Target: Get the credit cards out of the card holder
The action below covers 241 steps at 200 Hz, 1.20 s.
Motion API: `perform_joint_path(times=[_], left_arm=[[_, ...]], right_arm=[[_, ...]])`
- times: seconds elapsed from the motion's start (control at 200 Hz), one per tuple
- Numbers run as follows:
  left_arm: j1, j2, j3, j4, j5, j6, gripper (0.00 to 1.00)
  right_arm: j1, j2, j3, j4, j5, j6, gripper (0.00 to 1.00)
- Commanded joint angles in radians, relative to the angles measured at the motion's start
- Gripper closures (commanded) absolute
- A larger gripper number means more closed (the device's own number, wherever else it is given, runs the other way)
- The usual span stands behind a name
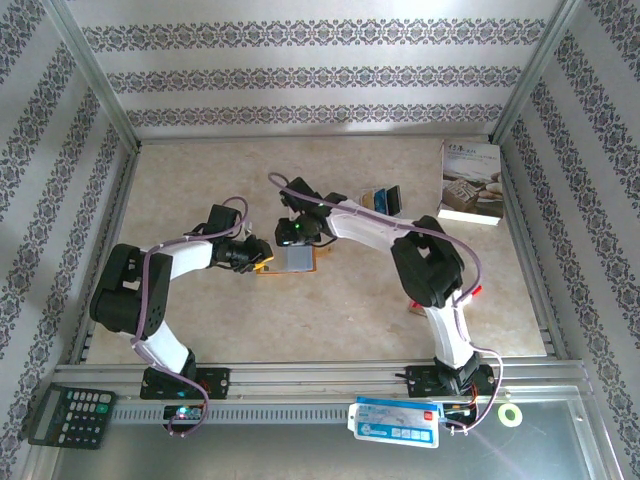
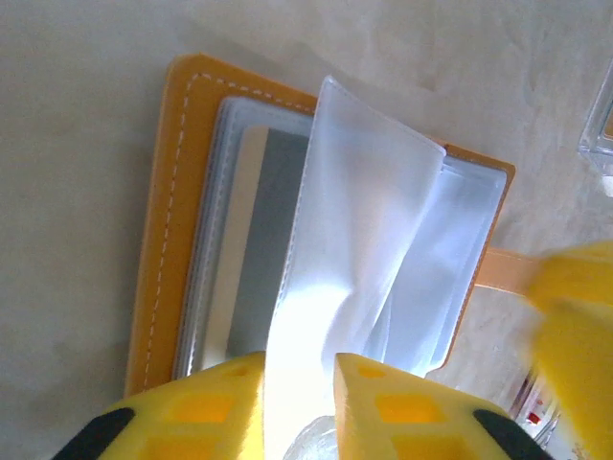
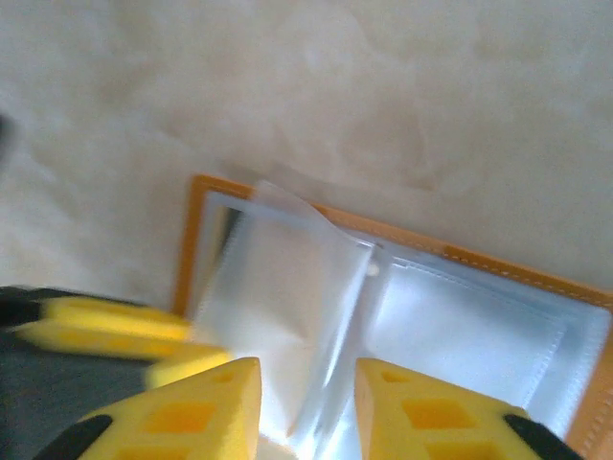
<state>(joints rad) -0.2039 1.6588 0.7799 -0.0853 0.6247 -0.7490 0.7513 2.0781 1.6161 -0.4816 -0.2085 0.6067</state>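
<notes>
The orange card holder [image 1: 293, 260] lies open mid-table, its clear plastic sleeves fanned up. My left gripper [image 1: 258, 255] reaches in from the left and, in the left wrist view, this left gripper [image 2: 299, 402] is part open around one clear sleeve [image 2: 359, 220] that stands up from the card holder [image 2: 177, 211]. A grey and cream credit card [image 2: 257, 259] sits in a sleeve beneath. My right gripper [image 1: 295, 232] hovers over the holder's far side. In the right wrist view the right gripper [image 3: 306, 402] is open above an empty-looking sleeve [image 3: 278, 297]. Several credit cards [image 1: 385, 200] lie on the table.
A white book [image 1: 470, 183] lies at the back right. A calculator [image 1: 70, 415], a blue-and-white packet [image 1: 395, 420] and a tape roll [image 1: 512, 415] sit on the near rail. Patterned walls enclose the table on three sides.
</notes>
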Motion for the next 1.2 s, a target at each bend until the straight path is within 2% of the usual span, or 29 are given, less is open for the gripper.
perform_joint_path(times=[0.0, 0.295, 0.535, 0.709, 0.909, 1.104, 1.199], left_arm=[[-0.015, 0.022, 0.034, 0.043, 0.037, 0.007, 0.72], [-0.07, 0.004, 0.064, 0.121, 0.092, -0.034, 0.63], [-0.142, 0.083, 0.133, 0.168, 0.061, -0.083, 0.46], [-0.147, 0.134, 0.191, 0.094, 0.016, -0.083, 0.39], [-0.139, 0.071, 0.199, 0.039, -0.023, -0.055, 0.36], [-0.059, -0.047, 0.118, 0.009, -0.108, -0.065, 0.36], [-0.007, -0.095, 0.049, 0.028, -0.126, -0.093, 0.41]], right_arm=[[-0.012, -0.094, -0.023, 0.031, 0.005, 0.046, 0.65], [-0.079, -0.318, -0.293, 0.201, 0.041, 0.105, 0.58], [-0.129, -0.422, -0.402, 0.22, 0.081, 0.108, 0.57], [-0.138, -0.434, -0.423, 0.222, 0.083, 0.114, 0.57], [-0.136, -0.419, -0.423, 0.234, 0.058, 0.111, 0.57], [-0.099, -0.347, -0.375, 0.249, -0.029, 0.105, 0.61], [-0.065, -0.287, -0.341, 0.271, -0.079, 0.121, 0.65]])
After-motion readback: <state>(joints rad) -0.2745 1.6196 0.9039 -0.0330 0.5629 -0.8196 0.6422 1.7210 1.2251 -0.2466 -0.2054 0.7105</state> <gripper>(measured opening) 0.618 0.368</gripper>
